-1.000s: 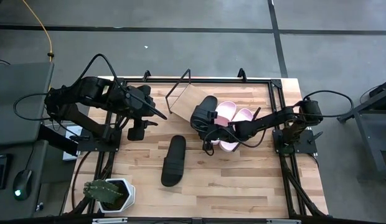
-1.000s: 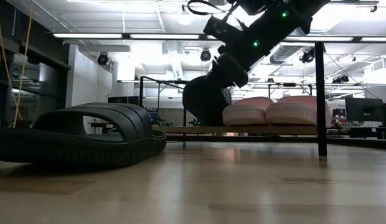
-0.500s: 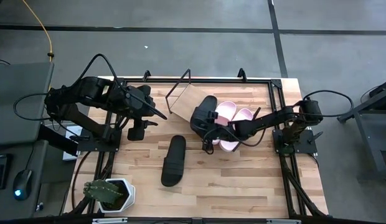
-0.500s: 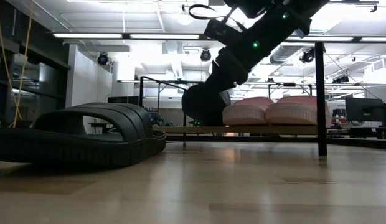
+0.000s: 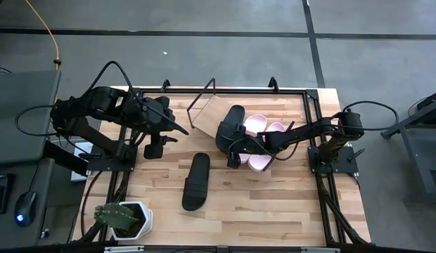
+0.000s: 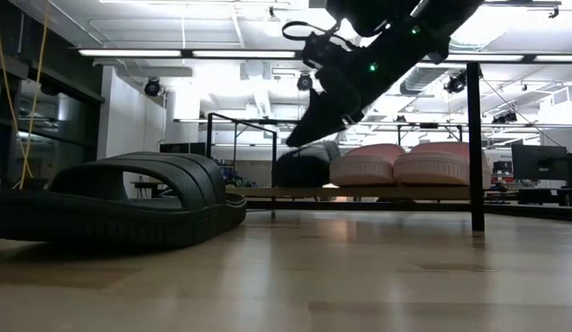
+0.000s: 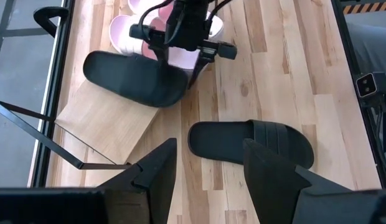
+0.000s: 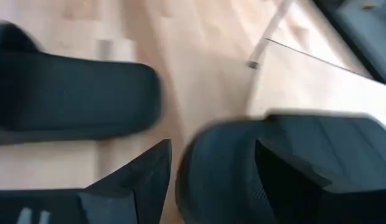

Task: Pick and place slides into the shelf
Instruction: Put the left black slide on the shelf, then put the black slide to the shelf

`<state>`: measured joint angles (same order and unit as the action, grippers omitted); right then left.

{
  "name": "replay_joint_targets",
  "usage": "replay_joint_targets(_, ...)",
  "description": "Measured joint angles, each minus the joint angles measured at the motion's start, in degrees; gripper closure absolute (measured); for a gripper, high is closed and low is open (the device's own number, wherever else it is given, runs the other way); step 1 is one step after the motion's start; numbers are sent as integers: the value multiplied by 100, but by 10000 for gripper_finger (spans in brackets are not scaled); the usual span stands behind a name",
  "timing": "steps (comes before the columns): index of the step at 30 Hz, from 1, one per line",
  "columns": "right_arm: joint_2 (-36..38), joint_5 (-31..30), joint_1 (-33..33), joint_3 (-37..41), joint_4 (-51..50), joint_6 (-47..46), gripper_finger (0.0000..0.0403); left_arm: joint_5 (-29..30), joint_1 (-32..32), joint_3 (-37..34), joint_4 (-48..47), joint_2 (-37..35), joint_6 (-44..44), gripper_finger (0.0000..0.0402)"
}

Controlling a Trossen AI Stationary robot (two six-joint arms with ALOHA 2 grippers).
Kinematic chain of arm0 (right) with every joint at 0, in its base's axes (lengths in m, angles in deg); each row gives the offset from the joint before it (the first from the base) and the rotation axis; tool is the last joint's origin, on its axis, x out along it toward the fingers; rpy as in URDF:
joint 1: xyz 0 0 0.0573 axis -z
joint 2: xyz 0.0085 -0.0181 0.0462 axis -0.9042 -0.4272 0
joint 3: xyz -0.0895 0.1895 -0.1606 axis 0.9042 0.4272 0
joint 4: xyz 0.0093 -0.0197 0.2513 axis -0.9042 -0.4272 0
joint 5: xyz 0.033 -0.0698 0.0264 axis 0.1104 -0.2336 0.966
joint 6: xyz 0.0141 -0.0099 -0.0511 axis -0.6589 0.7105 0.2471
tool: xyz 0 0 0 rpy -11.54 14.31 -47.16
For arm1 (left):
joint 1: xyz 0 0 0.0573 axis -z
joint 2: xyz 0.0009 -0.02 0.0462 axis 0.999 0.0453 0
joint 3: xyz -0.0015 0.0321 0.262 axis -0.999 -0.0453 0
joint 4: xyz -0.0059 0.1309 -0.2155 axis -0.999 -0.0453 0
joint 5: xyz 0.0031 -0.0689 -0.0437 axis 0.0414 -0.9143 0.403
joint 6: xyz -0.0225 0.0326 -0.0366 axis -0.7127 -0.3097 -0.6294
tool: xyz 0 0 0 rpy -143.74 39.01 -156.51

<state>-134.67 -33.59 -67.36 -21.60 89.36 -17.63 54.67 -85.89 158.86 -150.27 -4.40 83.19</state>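
Hovering my right claw (image 5: 235,149), fingers parted and empty, above the black slide (image 5: 231,126) lying on the shelf (image 5: 207,116) beside the pink pair (image 5: 264,128), I judge placement complete; next, fetching the other black slide (image 5: 195,181) off the surface (image 5: 274,204).

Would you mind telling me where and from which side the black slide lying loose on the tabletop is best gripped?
The black slide on the tabletop lies flat, sole down, clear of the shelf. I would come from straight above and pinch one long edge of its wide strap, with a finger in the strap's opening. The arched strap gives the fingers purchase; the flat sole does not.
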Motion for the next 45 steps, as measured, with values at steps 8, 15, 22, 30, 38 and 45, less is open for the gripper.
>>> replay_joint_targets(8,0,521,12,0,209,79,180,0,0,2,9,0,0,236)
replay_joint_targets(15,0,-508,11,0,485,262,180,1,0,1,5,0,-2,236)
replay_joint_targets(22,0,-431,1,0,661,312,180,2,0,0,-4,0,-2,236)
replay_joint_targets(30,103,-111,-229,0,651,443,180,2,0,2,-9,0,-2,236)
replay_joint_targets(38,699,-271,-633,0,680,403,180,33,0,1,-15,0,-2,236)
replay_joint_targets(45,1315,-765,-998,-2,518,305,181,-23,0,1,-15,2,-51,236)
